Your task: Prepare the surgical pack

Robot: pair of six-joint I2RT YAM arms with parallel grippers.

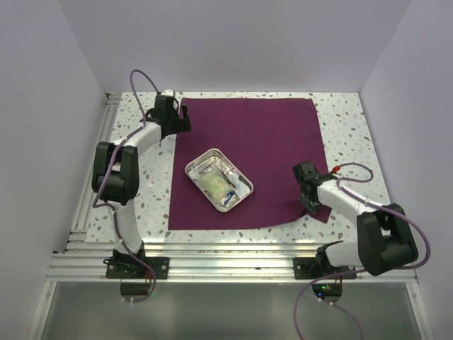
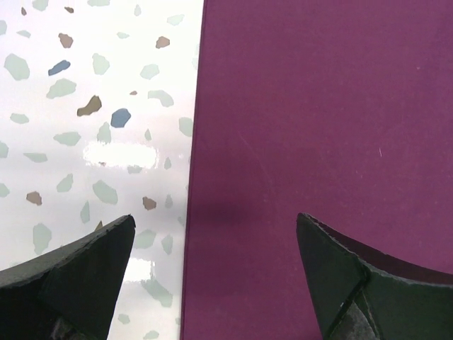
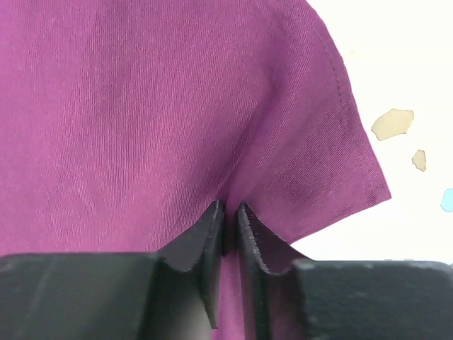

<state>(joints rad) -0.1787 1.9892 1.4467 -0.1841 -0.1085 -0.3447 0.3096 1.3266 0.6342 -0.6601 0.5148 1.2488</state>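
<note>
On the speckled table a big purple cloth is spread out flat and pretty much square, nothing folded over. Sitting on it a bit left of the middle, turned at an angle, is a small steel tray with some little packets in it; I can't make out exactly what they are from above. Over at the far left corner of the cloth, the left gripper has its fingers spread wide apart. Its wrist camera shows the left gripper straddling the cloth's left edge, with one finger over bare table and the other finger over the fabric. Nothing is between them, and the tips don't touch the surface. Down at the near right corner, the right gripper sits on the cloth. Up close, the right gripper has its fingers pressed almost together, pinching a small ridge of fabric just beside the corner. The cloth puckers up toward the pinch, and the corner tip pokes out to one side over the table.
</note>
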